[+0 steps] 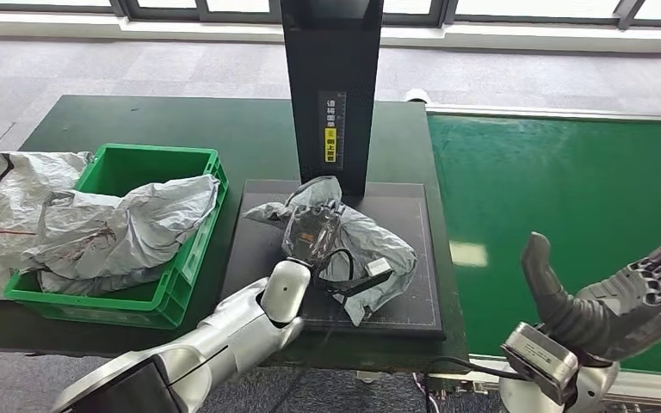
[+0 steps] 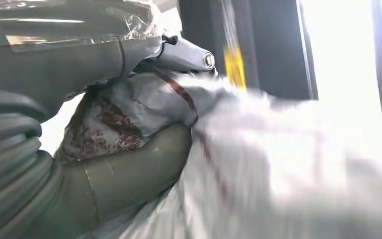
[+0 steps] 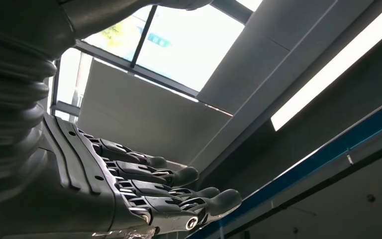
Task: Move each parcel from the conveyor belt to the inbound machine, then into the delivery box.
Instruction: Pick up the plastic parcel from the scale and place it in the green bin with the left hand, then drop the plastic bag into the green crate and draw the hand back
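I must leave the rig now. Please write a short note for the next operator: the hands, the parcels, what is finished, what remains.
Left hand: grips the grey parcel lying on the black inbound machine plate.
Right hand: open, holds nothing, raised above the green conveyor belt.
Green delivery box: already holds a crumpled grey parcel; more bags lie beside it.
Done: this parcel reached the machine.
Left: move it into the box.

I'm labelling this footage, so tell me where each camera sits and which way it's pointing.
Head view: high on the body, looking down at the black platform, green crate and belt; both arms show.
Left wrist view: behind the left hand, against the parcel.
Right wrist view: behind the right hand, facing the ceiling.
Shared: head and left wrist both show the parcel.
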Controlling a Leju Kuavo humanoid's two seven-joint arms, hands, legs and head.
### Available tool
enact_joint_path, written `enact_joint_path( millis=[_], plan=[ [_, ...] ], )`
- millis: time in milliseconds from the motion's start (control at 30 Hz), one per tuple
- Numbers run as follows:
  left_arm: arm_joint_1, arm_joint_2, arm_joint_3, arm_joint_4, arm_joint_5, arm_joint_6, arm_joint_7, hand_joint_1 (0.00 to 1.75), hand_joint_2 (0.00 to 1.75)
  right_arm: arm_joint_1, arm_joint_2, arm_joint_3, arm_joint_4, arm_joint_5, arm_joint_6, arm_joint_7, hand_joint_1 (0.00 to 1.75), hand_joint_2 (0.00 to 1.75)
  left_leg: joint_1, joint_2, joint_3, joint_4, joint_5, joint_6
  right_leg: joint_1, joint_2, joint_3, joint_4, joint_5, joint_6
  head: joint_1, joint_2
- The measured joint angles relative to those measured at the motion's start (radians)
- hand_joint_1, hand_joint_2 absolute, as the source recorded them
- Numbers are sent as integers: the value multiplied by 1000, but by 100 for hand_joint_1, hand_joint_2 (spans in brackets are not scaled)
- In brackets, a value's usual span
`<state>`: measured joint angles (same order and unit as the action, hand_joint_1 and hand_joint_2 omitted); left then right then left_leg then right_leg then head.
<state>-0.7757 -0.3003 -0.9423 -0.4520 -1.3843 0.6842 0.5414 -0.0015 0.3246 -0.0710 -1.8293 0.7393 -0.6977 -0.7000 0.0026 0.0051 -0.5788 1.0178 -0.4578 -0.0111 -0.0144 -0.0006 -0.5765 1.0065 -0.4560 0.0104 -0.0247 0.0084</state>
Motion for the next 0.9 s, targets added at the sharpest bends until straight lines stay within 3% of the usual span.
enact_joint_path(
  millis=[100,300,500,900],
  plan=[
    [28,55,114,-153,-143,8,-16,175,175,7,0,-15,-8,-7,0,0,0,175,0,0,-2,0,0,0,0,0,-2,0,0,0,0,0],
    [88,156,284,-467,-181,9,-8,175,175,31,0,-33,-39,-15,0,0,0,175,0,0,-6,0,0,0,0,0,-6,1,0,0,0,0],
    [114,200,322,-592,-183,9,-3,175,175,36,0,-34,-50,-16,0,0,0,175,0,0,-8,0,0,0,0,-1,-7,1,0,0,0,0],
    [126,289,323,-724,-184,9,93,175,175,49,0,-34,-63,-17,0,0,0,175,0,0,-8,0,0,0,0,0,-8,1,0,0,0,0]
  ],
)
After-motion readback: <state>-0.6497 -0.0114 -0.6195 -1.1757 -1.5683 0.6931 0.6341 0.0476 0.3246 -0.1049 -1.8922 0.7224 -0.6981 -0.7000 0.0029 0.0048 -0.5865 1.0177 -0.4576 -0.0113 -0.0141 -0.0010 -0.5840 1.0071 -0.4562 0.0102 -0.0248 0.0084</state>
